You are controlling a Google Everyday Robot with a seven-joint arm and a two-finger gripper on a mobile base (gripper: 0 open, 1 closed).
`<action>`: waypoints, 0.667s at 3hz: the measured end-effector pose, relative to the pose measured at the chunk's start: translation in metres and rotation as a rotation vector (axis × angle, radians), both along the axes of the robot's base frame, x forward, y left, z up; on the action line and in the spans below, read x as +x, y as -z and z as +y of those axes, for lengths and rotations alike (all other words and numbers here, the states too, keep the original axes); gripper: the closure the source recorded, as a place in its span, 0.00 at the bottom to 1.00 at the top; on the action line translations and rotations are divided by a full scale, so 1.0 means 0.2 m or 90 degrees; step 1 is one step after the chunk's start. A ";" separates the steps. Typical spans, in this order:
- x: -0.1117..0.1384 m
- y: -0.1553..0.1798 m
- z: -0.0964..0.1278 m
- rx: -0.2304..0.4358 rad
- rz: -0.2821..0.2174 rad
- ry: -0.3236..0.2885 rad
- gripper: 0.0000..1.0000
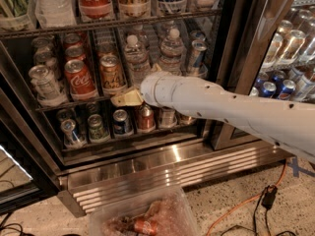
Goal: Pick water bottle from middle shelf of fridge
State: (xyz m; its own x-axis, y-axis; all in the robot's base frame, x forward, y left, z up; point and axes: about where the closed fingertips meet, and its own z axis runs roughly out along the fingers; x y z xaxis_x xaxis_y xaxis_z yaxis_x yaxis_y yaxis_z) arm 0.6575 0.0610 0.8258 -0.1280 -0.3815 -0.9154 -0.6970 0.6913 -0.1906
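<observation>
- The water bottle [136, 59] stands upright on the middle shelf [81, 101] of the fridge [147, 173], set back from the front edge and a little right of the shelf's middle
- A second clear bottle [172, 50] stands just beside it, nearer the right edge
- The gripper [127, 98] hangs at the shelf's front edge, low against the rail and in front of the bottle's lower part, pointing into the fridge
- It has nothing in its hold, and it is fully open
- The white arm [206, 102] crosses in front and hides the bottom of both bottles
- I would judge the bottle light to middling in weight if full, with thin ribbed walls that give under a hard squeeze
- The plastic may be slick if the fridge is cold
- The best hold looks to be across the ribbed body below the shoulder, not on the cap, so the gripper would have to rise and reach deeper in
- A brown can [112, 73] stands close on the left-edge side with a red cola can [78, 78] beyond it, so there is little room to come in at an angle
</observation>
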 end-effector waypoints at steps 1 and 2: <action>0.03 0.00 -0.01 0.001 -0.014 0.023 0.00; 0.08 0.01 -0.03 0.008 -0.023 0.048 0.00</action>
